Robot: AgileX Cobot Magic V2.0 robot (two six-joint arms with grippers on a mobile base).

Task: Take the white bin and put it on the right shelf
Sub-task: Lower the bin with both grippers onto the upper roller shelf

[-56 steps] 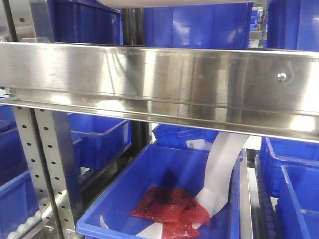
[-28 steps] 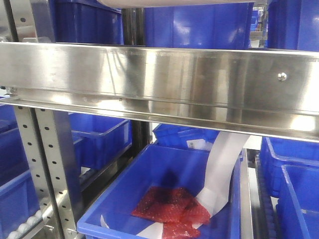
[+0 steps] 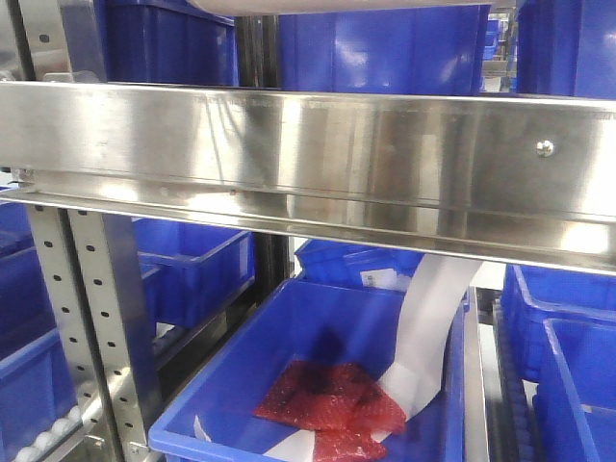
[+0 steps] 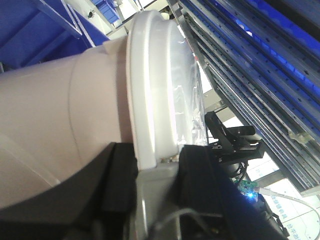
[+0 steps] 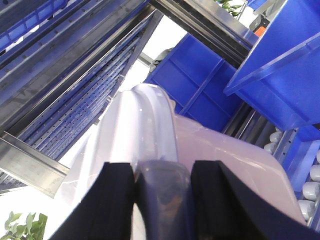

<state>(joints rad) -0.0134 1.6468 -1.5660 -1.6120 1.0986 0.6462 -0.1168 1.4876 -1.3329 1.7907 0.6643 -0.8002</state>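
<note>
white bin [image 4: 60, 110]: held at both ends, just above the right shelf [image 3: 318, 154] front rail
left gripper [image 4: 156, 172]: clamped on the bin's rim
right gripper [image 5: 162, 197]: clamped on the bin's rim

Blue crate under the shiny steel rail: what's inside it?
Flat red packets and the foot of a white strip lie in the blue crate. The strip rises until the steel shelf rail hides its upper end.

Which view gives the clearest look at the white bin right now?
The left wrist view: the white bin takes up its left half, showing its side wall and lid rim, with the left gripper clamped on that rim. The right wrist view shows mostly the rim edge-on; the front-facing view catches only a pale sliver at its top edge.
</note>
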